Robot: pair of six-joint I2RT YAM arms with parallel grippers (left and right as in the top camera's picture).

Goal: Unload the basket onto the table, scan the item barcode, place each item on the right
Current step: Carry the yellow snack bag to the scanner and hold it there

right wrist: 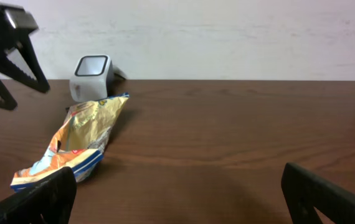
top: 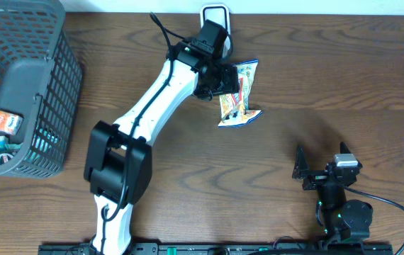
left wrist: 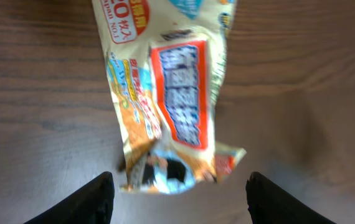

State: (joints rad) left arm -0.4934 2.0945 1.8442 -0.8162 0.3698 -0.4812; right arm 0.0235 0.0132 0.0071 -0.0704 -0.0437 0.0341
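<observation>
Far to the left, a grey mesh basket (top: 46, 85) sits on the brown wooden table (top: 344, 78), with a couple of small packets (top: 2, 124) lying in its bottom. Next comes the left arm (top: 152, 99), white with black joints, stretching from the near edge up and across toward the middle of the far edge. The left fingers (left wrist: 96, 202) are spread apart and hold nothing. In the left wrist view they stand on either side of the near end of the snack packet (top: 239, 95) without touching it. The packet, yellow with a red-and-blue label and one crumpled end, lies on the table just right of the left fingers in the overhead view. It is close to the white scanner (top: 215, 14), which stands at the far edge; whether packet and scanner touch cannot be told. Further right and nearer the front edge, well apart from the packet, the right fingers (right wrist: 43, 199) are opened wide with nothing between them — they point across the bare wood toward the far edge, with the packet and the scanner off to the left.
</observation>
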